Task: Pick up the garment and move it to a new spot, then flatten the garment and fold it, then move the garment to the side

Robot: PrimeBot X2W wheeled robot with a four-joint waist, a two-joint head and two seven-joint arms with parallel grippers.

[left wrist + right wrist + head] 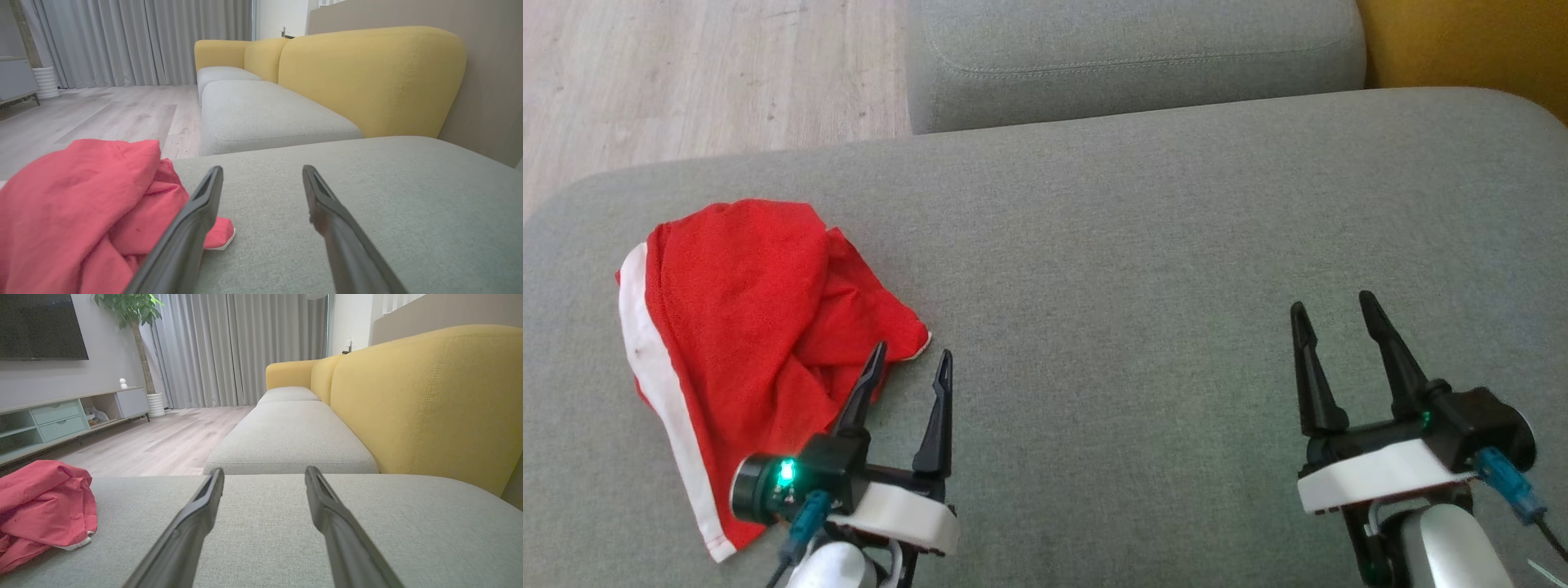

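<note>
Crumpled red fabric garment with white trim (743,327) lies bunched on the left part of the grey upholstered sofa cushion (1135,269); left pincer (912,351) open, gripping nothing, just beside its near corner; right pincer (1331,302) open, well apart.

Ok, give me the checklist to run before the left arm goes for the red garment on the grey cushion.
1. Left jaws open, nothing between them: ok.
2. Right jaws open, nothing between them: ok.
3. Red garment close to the left jaws: ok, its near corner lies beside one finger.
4. That finger touching the cloth: cannot tell.
5. Garment flat: not ok, it lies bunched in a heap.
6. Room on the grey cushion to the garment's right for a new spot: ok.
</note>
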